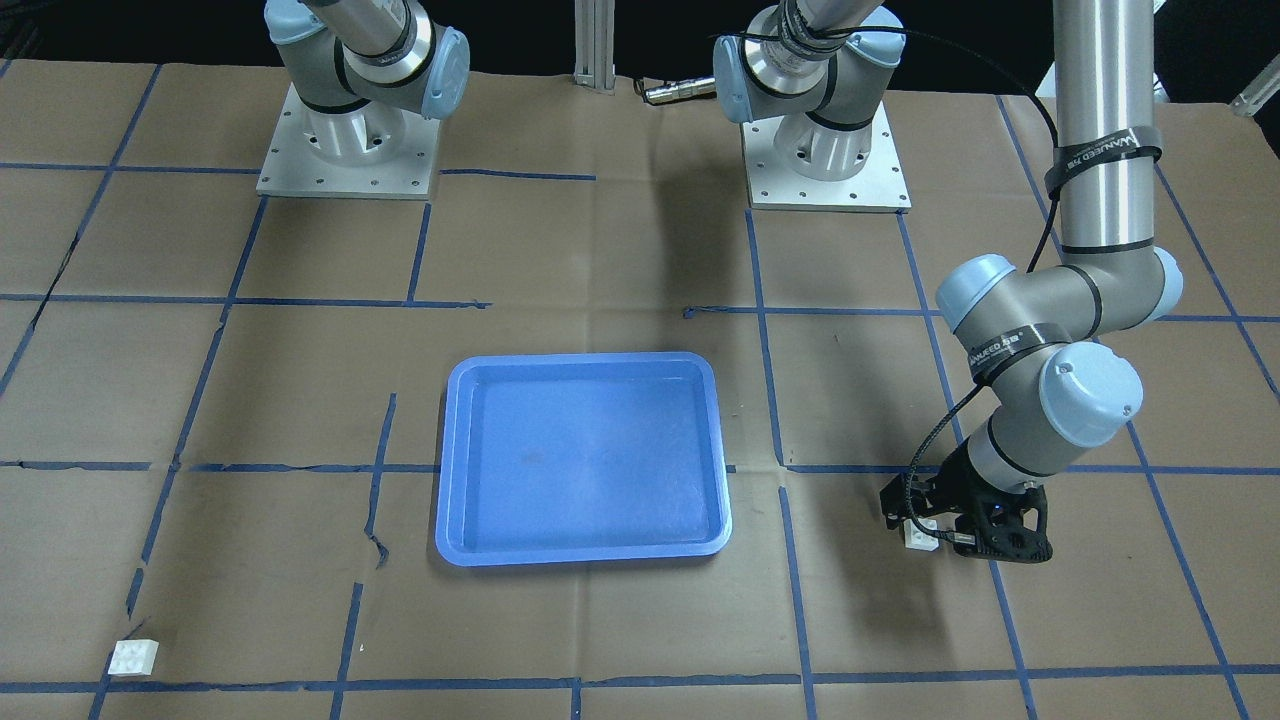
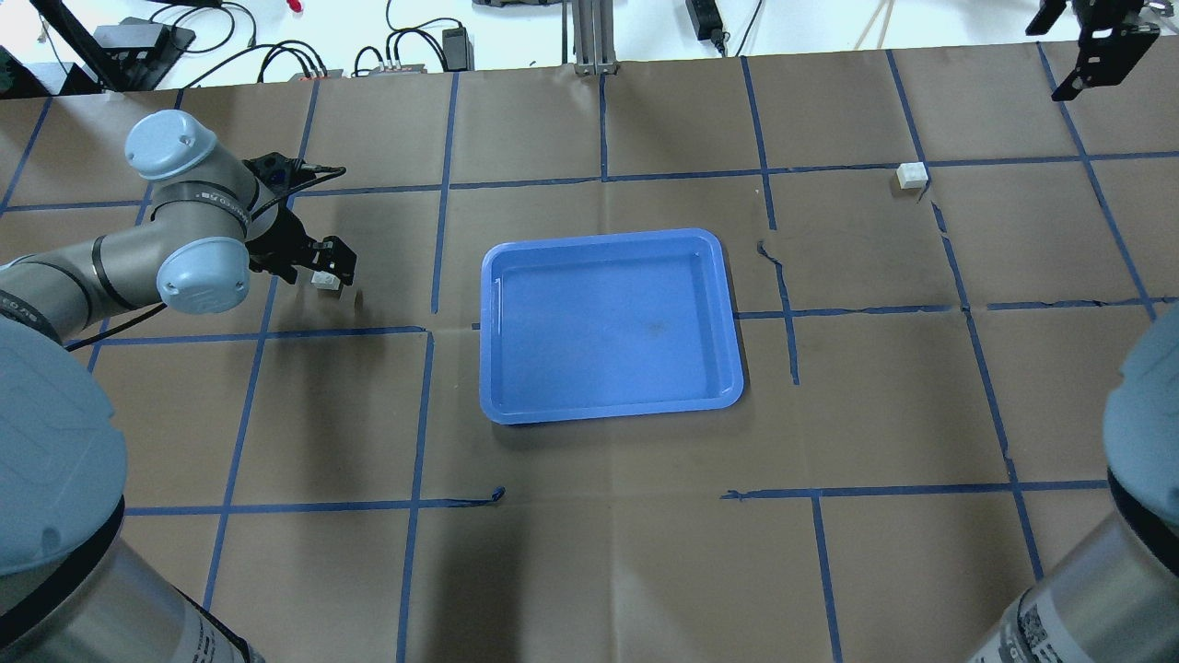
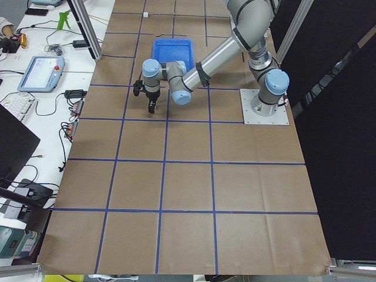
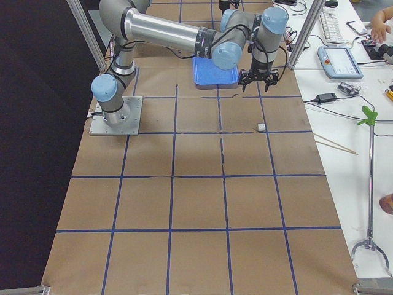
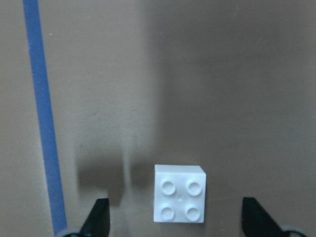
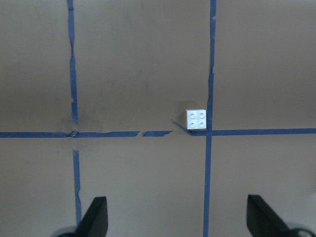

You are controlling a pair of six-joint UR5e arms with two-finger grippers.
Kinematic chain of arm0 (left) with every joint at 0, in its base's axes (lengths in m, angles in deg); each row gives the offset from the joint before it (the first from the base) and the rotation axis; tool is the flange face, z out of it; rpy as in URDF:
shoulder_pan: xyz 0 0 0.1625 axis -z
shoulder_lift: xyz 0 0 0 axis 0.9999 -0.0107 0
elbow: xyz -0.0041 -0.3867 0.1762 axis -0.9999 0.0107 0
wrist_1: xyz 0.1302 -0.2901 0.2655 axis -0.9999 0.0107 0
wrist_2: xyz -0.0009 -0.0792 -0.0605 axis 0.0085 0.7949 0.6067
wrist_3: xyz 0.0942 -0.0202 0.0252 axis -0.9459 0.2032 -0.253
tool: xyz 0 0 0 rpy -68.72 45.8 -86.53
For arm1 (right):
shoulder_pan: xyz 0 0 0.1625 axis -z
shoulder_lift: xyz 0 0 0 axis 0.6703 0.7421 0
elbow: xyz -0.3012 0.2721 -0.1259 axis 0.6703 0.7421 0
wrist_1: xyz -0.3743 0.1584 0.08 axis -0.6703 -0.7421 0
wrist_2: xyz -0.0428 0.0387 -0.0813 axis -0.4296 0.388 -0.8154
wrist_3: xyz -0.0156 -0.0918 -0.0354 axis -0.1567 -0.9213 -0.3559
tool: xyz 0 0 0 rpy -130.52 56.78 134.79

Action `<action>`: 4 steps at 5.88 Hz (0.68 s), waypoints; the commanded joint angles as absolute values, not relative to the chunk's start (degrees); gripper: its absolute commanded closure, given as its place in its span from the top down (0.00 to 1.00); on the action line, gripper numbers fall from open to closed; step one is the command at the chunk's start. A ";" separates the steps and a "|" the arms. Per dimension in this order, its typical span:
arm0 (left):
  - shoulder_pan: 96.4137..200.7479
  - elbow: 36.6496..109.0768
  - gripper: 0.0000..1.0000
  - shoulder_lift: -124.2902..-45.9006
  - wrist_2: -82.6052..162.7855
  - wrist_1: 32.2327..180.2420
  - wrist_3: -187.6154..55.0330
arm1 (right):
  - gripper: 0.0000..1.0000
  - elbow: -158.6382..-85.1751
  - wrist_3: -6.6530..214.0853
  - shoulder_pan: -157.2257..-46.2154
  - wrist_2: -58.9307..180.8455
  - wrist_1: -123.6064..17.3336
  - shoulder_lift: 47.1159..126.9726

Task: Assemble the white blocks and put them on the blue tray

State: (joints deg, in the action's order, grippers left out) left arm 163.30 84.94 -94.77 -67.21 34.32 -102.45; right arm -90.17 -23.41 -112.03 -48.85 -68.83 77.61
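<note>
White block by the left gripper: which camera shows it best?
Left wrist view: the white block is large, studs clear, between the fingertips of the open left gripper. Front and overhead show it tiny; side views, hardly.

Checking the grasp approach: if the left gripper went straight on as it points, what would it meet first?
Likely the white block, which lies between the open fingers of the left gripper; they would straddle it and reach the table. Depth is unclear.

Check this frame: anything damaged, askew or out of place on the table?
Only the covering: the blue tape is torn and kinked beside the blue tray, and broken next to the right-hand white block. It and the left-hand white block sit studs-up; the tray lies flat.
</note>
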 commanded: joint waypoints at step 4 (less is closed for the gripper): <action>163.30 84.55 0.11 -94.86 -65.64 32.76 -106.13 | 0.99 -88.94 -37.22 -106.43 -27.39 -69.55 61.73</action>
State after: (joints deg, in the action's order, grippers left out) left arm 163.30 84.60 -95.00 -65.67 32.80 -103.99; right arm -88.69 -34.75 -107.21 -30.88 -69.55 64.31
